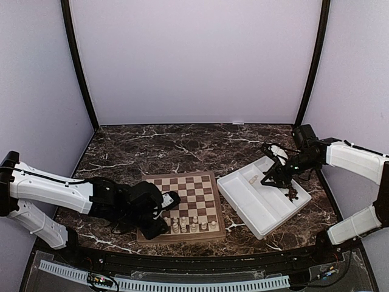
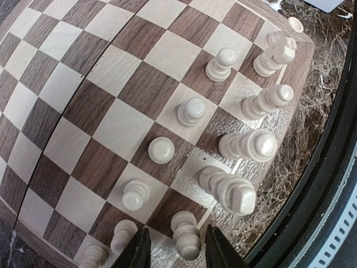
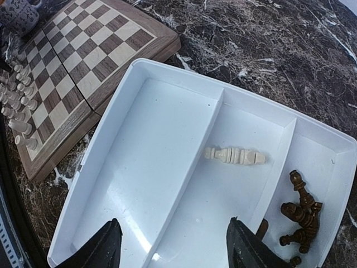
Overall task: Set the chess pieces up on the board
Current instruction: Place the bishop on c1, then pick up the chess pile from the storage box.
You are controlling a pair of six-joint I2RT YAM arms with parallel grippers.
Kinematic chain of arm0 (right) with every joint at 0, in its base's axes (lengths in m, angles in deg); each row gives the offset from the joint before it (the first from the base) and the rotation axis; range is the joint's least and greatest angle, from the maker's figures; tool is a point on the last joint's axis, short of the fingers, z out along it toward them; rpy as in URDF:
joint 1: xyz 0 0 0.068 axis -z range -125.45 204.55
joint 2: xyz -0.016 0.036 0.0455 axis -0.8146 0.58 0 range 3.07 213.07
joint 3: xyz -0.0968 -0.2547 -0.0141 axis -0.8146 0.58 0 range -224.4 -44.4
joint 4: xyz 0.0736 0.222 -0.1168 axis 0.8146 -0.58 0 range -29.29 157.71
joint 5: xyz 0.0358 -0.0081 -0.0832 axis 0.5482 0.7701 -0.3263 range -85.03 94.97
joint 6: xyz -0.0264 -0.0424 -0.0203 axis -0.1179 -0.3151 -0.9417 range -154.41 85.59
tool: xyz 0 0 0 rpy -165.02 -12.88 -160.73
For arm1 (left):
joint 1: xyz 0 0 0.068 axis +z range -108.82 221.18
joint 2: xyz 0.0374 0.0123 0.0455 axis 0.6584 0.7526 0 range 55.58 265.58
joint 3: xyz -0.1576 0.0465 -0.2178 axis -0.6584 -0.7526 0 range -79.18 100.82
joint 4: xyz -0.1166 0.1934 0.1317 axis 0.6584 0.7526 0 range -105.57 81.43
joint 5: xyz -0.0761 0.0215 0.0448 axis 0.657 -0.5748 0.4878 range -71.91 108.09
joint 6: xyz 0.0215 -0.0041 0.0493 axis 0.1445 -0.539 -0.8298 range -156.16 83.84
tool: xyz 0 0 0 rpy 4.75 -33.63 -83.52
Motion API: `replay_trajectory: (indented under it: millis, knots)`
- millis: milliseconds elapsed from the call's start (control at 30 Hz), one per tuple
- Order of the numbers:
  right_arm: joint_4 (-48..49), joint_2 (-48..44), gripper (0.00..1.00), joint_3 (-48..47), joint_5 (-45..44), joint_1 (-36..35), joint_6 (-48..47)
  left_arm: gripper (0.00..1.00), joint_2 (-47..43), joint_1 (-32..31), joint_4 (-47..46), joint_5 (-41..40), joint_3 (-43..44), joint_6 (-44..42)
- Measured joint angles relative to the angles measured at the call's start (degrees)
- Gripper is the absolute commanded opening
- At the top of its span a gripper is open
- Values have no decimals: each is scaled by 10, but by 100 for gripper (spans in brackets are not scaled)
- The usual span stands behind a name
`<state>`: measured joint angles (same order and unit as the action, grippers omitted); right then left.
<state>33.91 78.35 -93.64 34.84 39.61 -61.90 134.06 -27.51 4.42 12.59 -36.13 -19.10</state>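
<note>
- My left claw, slightly apart, straddles a cream bishop on the board.
- My right claw gapes empty over the tray, near the right edge of the desk.

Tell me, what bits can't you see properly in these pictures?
Top view: the left arm covers the near-left squares of the board.
Left wrist view: the cream pawns at the bottom are cut off by the edge.
Right wrist view: the dark pieces in the white tray overlap and are partly cut off, so they are uncountable.
</note>
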Motion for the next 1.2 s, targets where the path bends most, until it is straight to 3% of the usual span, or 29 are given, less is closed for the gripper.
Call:
replay_trajectory:
  millis: [233, 367, 733, 933, 1200]
  knots:
    - [-47, 16, 46, -21, -34, 0, -90, 58, -92, 0, 55, -20, 31, -20]
    - [-73, 58, 44, -56, -75, -1, -150, 62, -129, 0, 50, -48, 70, -42]
    - [-85, 212, 49, -205, -176, -34, -313, 62, 24, 38, -8, -81, 232, -57]
    - [-89, 301, 52, -245, -200, -46, -377, 62, 34, 72, -64, -40, 237, -27]
    - [-93, 338, 56, -286, -220, -58, -407, 62, 34, 130, -107, 9, 232, 0]
